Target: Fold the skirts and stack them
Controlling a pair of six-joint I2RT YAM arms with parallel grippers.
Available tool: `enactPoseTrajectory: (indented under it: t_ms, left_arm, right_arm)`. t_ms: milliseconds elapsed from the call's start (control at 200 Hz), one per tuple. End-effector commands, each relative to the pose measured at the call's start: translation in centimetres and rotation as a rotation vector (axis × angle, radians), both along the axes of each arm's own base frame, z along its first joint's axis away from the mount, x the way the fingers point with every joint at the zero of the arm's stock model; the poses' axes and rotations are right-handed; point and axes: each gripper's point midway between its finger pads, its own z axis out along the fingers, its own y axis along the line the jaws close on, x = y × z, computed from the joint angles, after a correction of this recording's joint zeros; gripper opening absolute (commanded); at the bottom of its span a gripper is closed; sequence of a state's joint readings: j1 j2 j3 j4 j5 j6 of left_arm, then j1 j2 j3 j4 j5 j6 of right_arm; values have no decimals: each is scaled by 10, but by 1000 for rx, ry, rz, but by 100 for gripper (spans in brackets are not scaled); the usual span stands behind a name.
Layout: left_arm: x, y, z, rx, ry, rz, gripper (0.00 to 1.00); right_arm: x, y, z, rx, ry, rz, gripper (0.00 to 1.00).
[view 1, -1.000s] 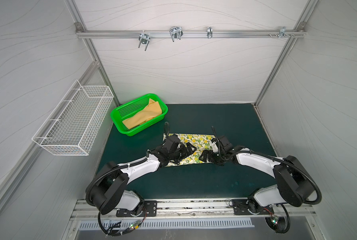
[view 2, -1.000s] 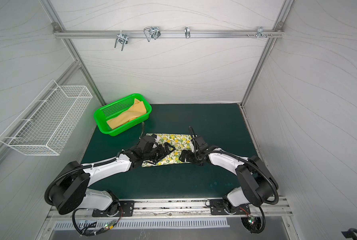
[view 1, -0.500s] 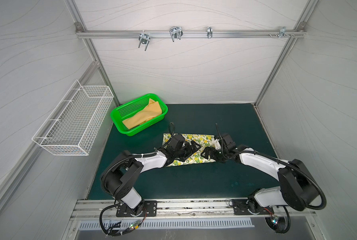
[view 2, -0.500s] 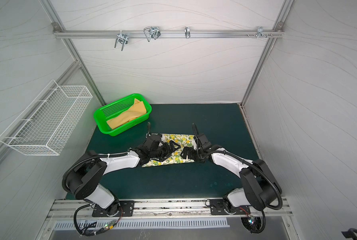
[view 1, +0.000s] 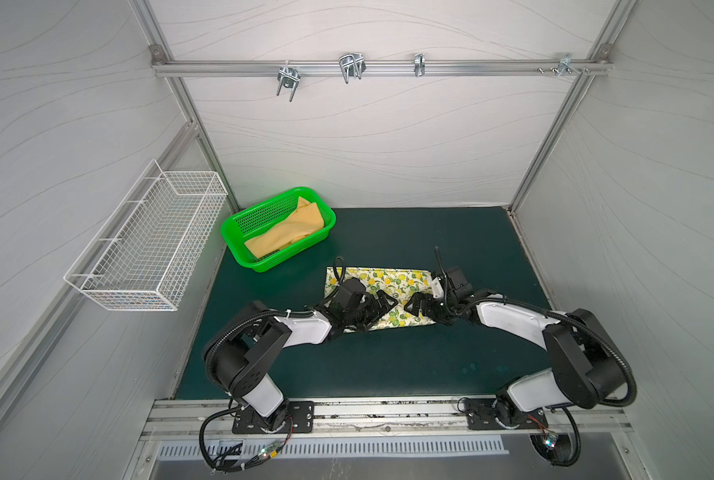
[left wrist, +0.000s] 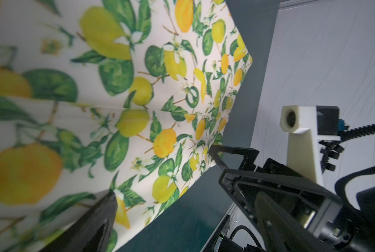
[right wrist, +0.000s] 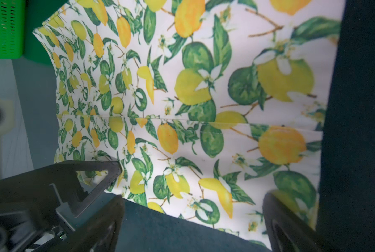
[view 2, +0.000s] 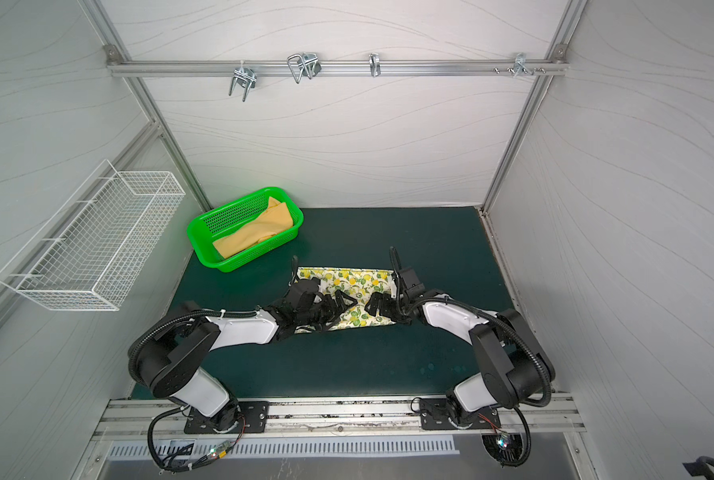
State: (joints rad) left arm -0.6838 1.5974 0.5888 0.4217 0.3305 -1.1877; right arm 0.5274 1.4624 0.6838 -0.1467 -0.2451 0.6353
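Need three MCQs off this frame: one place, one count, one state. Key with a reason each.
1. Where is the mustard skirt?
A) in the green basket
B) in the wire basket
C) on the rail

2. How many skirts lie on the mat?
A) none
B) one
C) two

3. The left end effector and right end effector are:
A) both shut
B) both open
C) only the left open

Key:
1 A, it lies inside the basket.
2 B, only the lemon-print skirt lies there.
3 B, both pairs of fingers stand apart over the print.
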Motion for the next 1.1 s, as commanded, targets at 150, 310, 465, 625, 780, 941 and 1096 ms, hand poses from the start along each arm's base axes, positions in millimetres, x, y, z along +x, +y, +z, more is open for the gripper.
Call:
enactPoseTrajectory:
  t_ms: [150, 310, 465, 625, 780, 941, 1096]
  left_arm:
    - [-2, 30, -15, 28, 11, 71, 99]
    - [-1, 56, -19, 25, 29, 118, 99]
    - [-5, 78, -9, 74, 18, 138, 99]
    - [-13, 94, 5, 146, -20, 137, 99]
    - [-24, 111, 9, 203, -41, 156, 99]
    - [-28, 124, -3, 221, -29, 180, 99]
    - [-29, 130, -19, 239, 3, 186, 99]
  right_arm:
    - [-15, -20, -25, -70, 66, -19, 99]
    - [-15, -23, -26, -80, 71, -19, 99]
    - [-13, -21, -23, -77, 71, -15, 99]
    - [-6, -16, -11, -65, 56, -12, 99]
    - [5, -7, 11, -31, 31, -8, 99]
    - [20, 2, 41, -9, -16, 0, 99]
    - [40, 12, 62, 2, -56, 15, 99]
